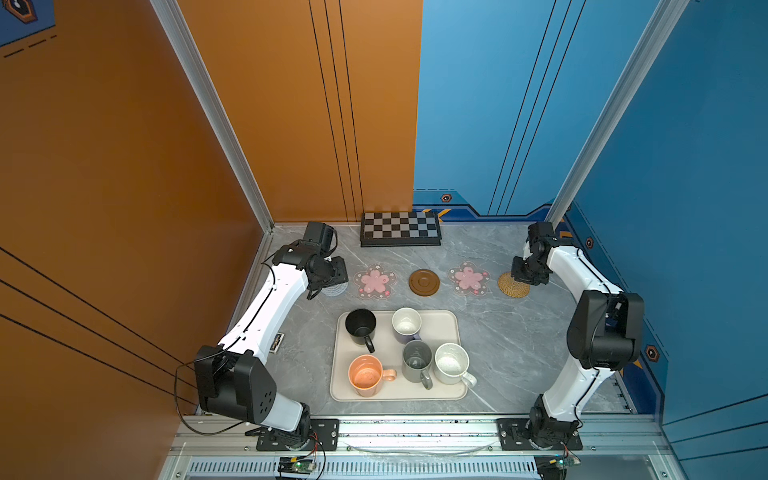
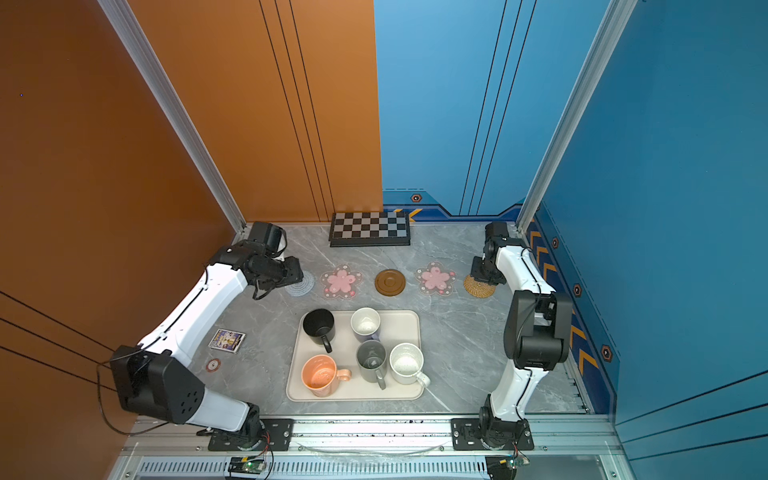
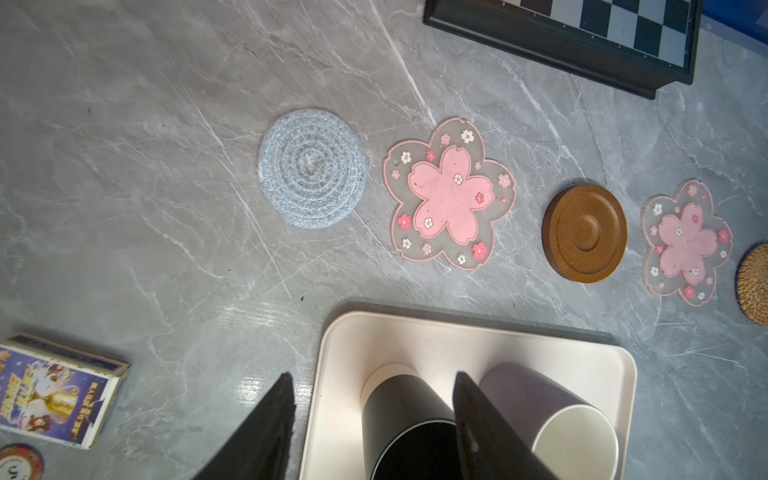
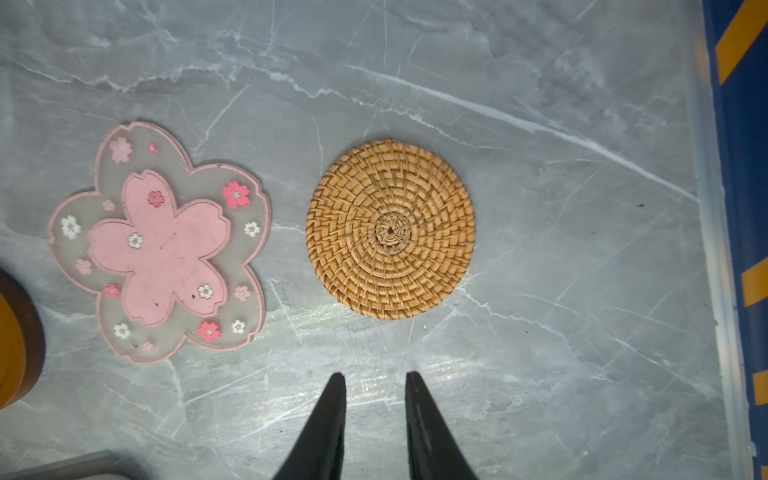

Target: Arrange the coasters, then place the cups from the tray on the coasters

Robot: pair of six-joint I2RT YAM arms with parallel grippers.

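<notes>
Left claw [image 3: 372, 379]: jaws parted with nothing gripped; in both top views it hangs over the blue-grey coaster [image 3: 312, 168] at the left end of the row.
Right claw [image 4: 375, 375]: jaws a little apart, bare table showing in the gap, nothing held; it hangs by the rattan coaster [image 4: 390, 228], and in the wrist view its tips are clear of it.
Coaster row: five mats lie flat in a line between the checkerboard [image 1: 400, 232] and the tray [image 1: 399, 390], none overlapping. From the left they are the blue-grey coaster, first pink flower coaster [image 1: 375, 281], brown wooden coaster [image 1: 424, 282], second pink flower coaster [image 1: 468, 278] and rattan coaster.
Tray: flat on the table [image 1: 519, 332], nearer the arm bases than the row, between the two arms.
Cups: all five stand upright on the tray, none on a coaster.
Far side of tray: black cup [image 1: 360, 326] and lavender cup [image 1: 406, 324].
Near side of tray: orange cup [image 1: 365, 374], grey cup [image 1: 417, 359] and white speckled cup [image 1: 451, 361], the last two close together.
Checkerboard: against the back wall.
Left of tray: a card box [image 2: 227, 340] and a round chip [image 2: 213, 365] lie on the table beside the left arm.
</notes>
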